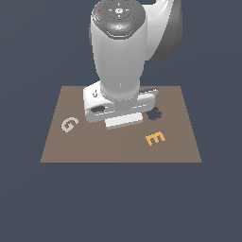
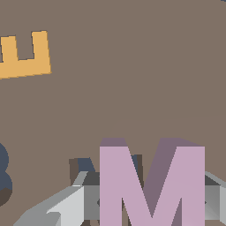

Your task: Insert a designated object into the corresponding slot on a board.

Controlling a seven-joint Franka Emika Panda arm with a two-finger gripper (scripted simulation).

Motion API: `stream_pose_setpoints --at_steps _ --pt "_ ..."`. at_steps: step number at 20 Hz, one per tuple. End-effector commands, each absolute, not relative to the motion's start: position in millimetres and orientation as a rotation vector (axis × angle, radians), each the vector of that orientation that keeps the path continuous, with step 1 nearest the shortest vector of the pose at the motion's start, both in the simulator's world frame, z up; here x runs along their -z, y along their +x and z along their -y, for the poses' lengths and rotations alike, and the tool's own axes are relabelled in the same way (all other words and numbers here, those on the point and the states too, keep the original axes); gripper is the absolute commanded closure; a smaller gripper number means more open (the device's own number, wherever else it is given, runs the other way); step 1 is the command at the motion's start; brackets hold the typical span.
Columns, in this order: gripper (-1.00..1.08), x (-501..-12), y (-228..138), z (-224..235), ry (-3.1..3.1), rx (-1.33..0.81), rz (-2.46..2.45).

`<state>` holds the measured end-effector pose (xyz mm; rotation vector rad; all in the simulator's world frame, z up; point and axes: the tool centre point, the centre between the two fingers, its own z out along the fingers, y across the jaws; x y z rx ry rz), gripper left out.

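The brown board (image 1: 175,142) is the biggest thing here, lying flat across the middle of the exterior view, so I'll place everything off it. The white arm (image 1: 120,47) comes down over the board's middle and blocks a good chunk of it from that angle.

In the wrist view the hand (image 2: 150,201) is clamped on the pale pink M (image 2: 152,185). One grey finger (image 2: 66,207) presses one outer side of the letter, and the other finger sits at the opposite side, with the M between them above the board's surface. I can't tell how high off the board it is.

Just behind the M in the wrist view, a small dark opening (image 2: 86,167) in the board peeks out. It's mostly covered by the letter and finger, so I can't make out its shape.

The flower-like cutout (image 1: 153,113) sits near the board's middle, just beside the arm on the exterior view's right.

The orange E (image 1: 155,138) lies flat on the board, nearer the front edge than that cutout. The grey G (image 1: 69,125) lies towards the board's edge on the exterior view's left, well apart from the E.
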<state>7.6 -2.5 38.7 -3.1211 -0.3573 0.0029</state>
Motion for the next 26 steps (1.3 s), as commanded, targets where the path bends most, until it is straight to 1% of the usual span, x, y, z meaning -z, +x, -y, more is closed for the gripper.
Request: stream_pose_setpoints --at_steps 1,8,18,19,26 --pt "1.08 -40 -1 -5 -3.117 -0.002 0.395" --pt "1.08 -40 -14 -17 -3.110 -0.002 0.447" --pt "1.08 -31 -14 -17 -3.110 -0.002 0.450" --pt "-0.92 -31 -14 -17 -3.110 -0.002 0.450" --pt "-0.92 -31 -14 -17 -3.110 -0.002 0.450"
